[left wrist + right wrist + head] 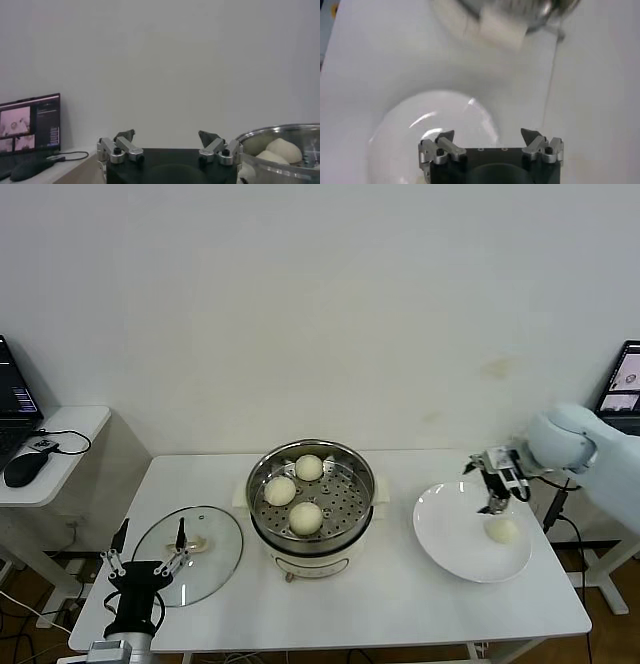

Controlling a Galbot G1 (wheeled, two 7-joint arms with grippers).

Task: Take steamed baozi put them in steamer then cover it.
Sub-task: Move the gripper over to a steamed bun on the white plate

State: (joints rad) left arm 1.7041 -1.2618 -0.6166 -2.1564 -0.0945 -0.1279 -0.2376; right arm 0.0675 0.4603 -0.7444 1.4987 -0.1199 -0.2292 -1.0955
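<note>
The steel steamer (311, 509) stands mid-table with three steamed baozi (306, 517) on its perforated tray. A fourth baozi (501, 530) lies on the white plate (450, 539) to the right. My right gripper (493, 502) hovers open just above and behind that bun. In the right wrist view the gripper (487, 134) has only the plate (415, 135) between its fingers, and the bun is hidden. The glass cover (205, 569) lies flat on the table at left. My left gripper (145, 552) stands open over the cover's near edge; from its wrist, the gripper (167, 136) is empty and the steamer (287, 170) is alongside.
A side table (70, 424) at the far left carries a mouse (22, 469) and a laptop. Another screen (624, 379) stands at the far right behind my right arm. The table's front edge runs close under the cover and the plate.
</note>
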